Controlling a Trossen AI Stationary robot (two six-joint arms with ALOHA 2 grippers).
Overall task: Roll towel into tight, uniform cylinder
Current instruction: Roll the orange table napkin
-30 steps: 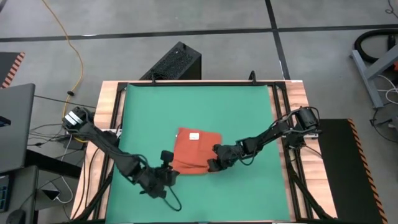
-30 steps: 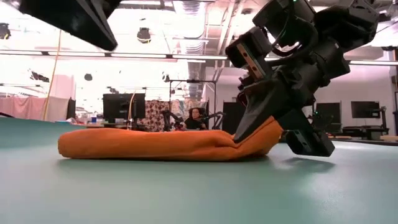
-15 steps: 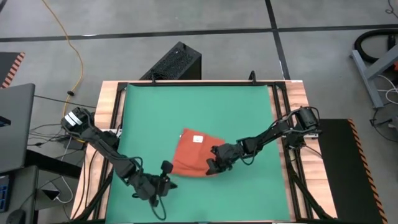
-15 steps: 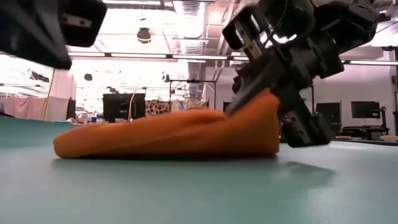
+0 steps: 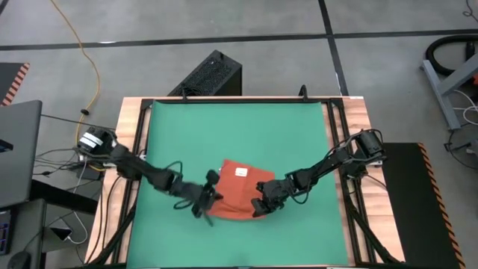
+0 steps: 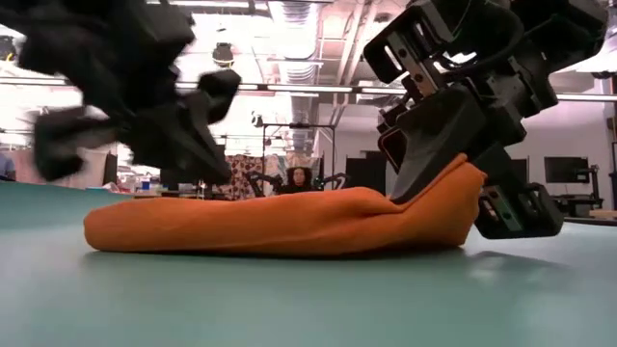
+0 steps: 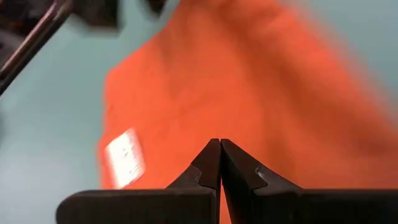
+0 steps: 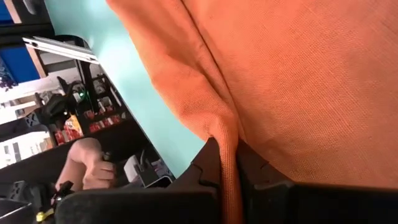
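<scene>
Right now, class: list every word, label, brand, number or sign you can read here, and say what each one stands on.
None can be read.
White tag on the towel: any print too small in the high view, blurred in the left wrist view.
Room beyond the table in the low view: no legible signs.

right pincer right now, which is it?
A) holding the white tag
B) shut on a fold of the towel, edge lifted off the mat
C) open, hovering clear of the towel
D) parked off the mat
B: in the right wrist view the right pincer has a ridge of the towel pinched between its fingers, and the low view shows that end raised above the green mat.
</scene>
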